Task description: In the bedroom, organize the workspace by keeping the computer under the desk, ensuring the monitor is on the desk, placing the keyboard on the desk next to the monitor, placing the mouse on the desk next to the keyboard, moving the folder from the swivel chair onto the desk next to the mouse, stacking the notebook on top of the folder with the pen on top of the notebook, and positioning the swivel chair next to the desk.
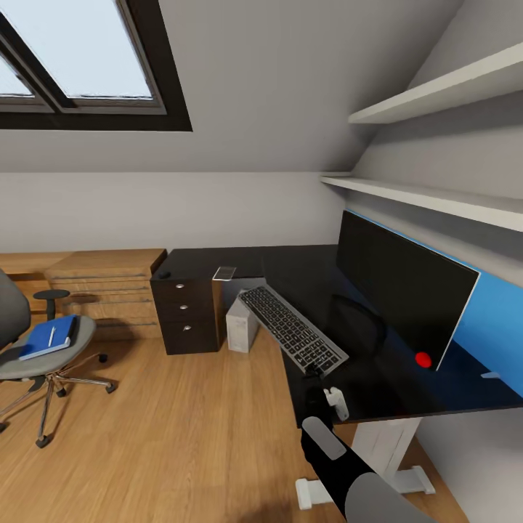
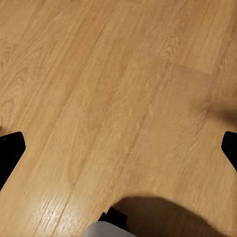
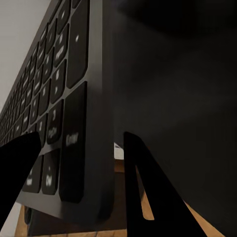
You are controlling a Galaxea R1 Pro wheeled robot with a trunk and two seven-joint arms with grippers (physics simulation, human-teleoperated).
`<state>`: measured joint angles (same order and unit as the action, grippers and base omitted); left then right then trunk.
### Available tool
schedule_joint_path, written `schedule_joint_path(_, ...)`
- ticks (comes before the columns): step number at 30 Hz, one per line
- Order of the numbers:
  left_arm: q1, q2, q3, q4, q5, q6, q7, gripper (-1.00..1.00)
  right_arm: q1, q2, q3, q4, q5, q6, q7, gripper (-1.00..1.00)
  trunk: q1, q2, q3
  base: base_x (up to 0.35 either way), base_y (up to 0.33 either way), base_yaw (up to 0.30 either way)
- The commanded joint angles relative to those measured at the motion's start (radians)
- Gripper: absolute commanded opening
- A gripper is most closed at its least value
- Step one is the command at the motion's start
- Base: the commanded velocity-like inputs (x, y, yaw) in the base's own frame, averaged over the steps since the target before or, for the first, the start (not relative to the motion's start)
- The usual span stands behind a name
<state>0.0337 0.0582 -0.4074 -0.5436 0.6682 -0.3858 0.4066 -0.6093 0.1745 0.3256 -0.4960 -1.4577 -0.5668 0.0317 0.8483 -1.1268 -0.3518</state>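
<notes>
The black keyboard (image 1: 293, 329) is held slanted over the inner corner of the glossy black desk (image 1: 218, 258), its far end past the desk edge. My right gripper (image 1: 318, 379) is shut on its near end; in the right wrist view the keyboard (image 3: 64, 98) sits between the right gripper's (image 3: 81, 139) fingers. The monitor (image 1: 399, 287) stands on the desk at the right. The computer (image 1: 240, 325) stands under the desk. A mouse (image 1: 165, 274) and a grey notebook (image 1: 224, 273) lie on the desk's far part. The swivel chair (image 1: 14, 363) carries the blue folder (image 1: 45, 340) with the pen (image 1: 51, 335) on it. My left gripper (image 2: 118, 148) hangs open over the floor.
A light wood cabinet (image 1: 102, 287) stands against the back wall beside the desk's dark drawers (image 1: 185, 316). Two wall shelves (image 1: 436, 196) hang above the monitor under the sloped ceiling. A red dot (image 1: 423, 359) shows at the monitor's lower corner. Wood floor (image 1: 181, 436) spreads between chair and desk.
</notes>
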Motion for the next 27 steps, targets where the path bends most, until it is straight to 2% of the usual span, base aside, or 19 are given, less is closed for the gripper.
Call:
schedule_joint_path(1,0.000,0.002,-0.008,-0.003,0.008,-0.004,0.008,1.00,-0.001,0.000,0.005,0.001,-0.010,-0.006,0.004,-1.00,0.000,-0.001,-0.001,0.065,0.009,0.000)
schedule_joint_path(15,0.000,0.002,-0.008,-0.003,0.007,-0.008,0.008,1.00,-0.001,0.000,0.001,0.003,-0.008,-0.005,0.006,-1.00,0.000,-0.001,-0.001,0.235,0.235,0.000)
schedule_joint_path(27,0.000,0.003,-0.005,-0.003,0.008,-0.008,0.008,1.00,-0.001,0.000,0.001,0.006,-0.009,-0.007,0.005,-1.00,0.000,-0.001,-0.002,0.031,0.321,-0.026)
